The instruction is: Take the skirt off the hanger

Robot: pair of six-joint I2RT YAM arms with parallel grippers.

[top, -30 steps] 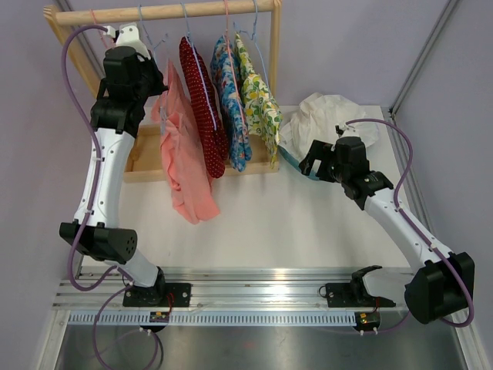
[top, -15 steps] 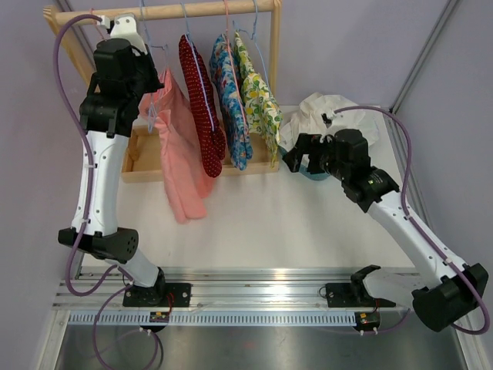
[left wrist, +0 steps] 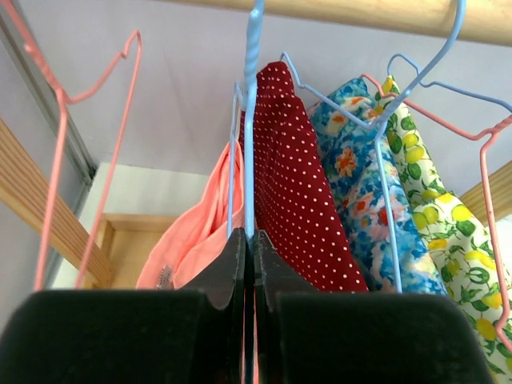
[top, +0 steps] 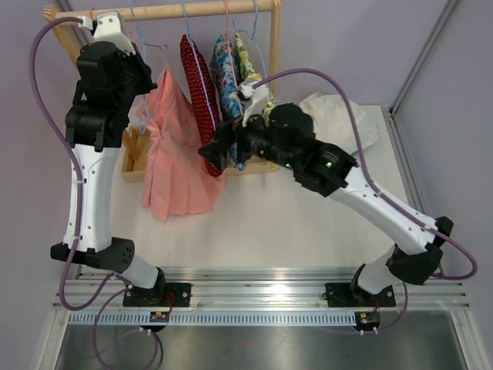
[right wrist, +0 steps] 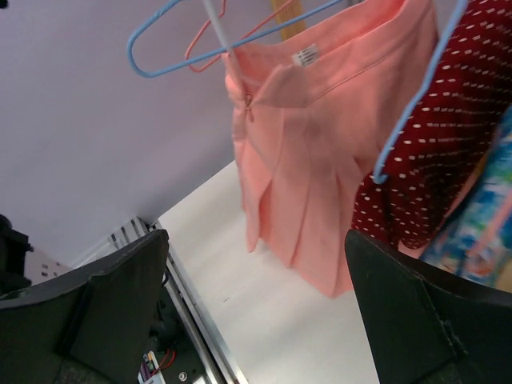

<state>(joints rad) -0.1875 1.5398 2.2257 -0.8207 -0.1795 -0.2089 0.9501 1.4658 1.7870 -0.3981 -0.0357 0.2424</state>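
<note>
Under the wooden rail [top: 192,11], toward its left end, the left gripper [left wrist: 250,264] has its jaws pressed together on the wire of the blue hanger [left wrist: 250,120]. That leaves the pink skirt [top: 173,166] dangling free below the rail, where it can be tugged off. The right gripper [right wrist: 256,240] sits below the rail's middle, fingers spread wide and aimed at the skirt (probably lining up a grab). Beneath the rail is a plain white table [top: 308,223], with a crumpled white cloth [top: 339,116] off to the rail's right and lilac walls [top: 347,46] behind.
</note>
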